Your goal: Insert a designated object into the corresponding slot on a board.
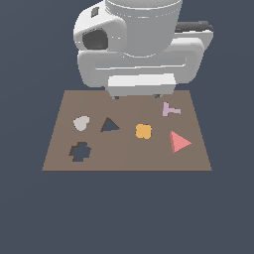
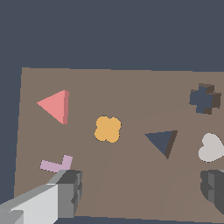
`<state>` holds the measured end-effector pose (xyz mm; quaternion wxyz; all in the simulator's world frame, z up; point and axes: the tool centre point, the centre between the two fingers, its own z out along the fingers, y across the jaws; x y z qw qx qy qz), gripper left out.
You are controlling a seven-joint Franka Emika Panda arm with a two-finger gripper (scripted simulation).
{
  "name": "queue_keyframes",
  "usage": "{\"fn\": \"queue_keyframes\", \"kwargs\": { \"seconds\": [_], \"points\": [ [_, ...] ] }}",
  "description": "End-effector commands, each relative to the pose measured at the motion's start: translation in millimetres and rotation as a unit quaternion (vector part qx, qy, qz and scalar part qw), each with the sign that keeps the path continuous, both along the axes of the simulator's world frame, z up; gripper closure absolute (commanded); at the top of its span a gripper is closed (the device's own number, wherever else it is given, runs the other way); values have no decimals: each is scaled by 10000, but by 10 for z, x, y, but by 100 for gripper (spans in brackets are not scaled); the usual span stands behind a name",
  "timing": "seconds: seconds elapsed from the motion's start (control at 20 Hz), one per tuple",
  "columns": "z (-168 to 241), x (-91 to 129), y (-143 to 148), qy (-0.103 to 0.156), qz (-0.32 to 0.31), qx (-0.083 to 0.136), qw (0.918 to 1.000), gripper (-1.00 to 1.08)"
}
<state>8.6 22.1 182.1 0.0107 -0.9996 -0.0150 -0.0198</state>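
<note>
The salmon-red triangle piece lies flat on the brown board, toward the exterior view's right; it also shows in the wrist view. The dark triangular slot is left of the board's middle and shows in the wrist view too. My gripper hangs over the board's far edge, mostly hidden by the arm's body. In the wrist view the gripper is open wide and empty, with one finger next to the lilac T piece and the other finger near the heart shape.
An orange clover-shaped piece lies mid-board. A lilac T-shaped piece lies at the far right. A pale grey heart shape and a dark cross-shaped cut-out are on the left side.
</note>
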Motion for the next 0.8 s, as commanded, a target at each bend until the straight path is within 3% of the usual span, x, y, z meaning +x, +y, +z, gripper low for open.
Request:
{"fn": "queue_keyframes", "kwargs": {
  "seconds": [0.0, 0.35, 0.75],
  "points": [
    [0, 0, 0, 0, 0, 0, 10000, -92],
    [-111, 44, 126, 16, -12, -8, 10000, -92],
    [-484, 195, 538, 70, -53, -38, 10000, -92]
  ]
}}
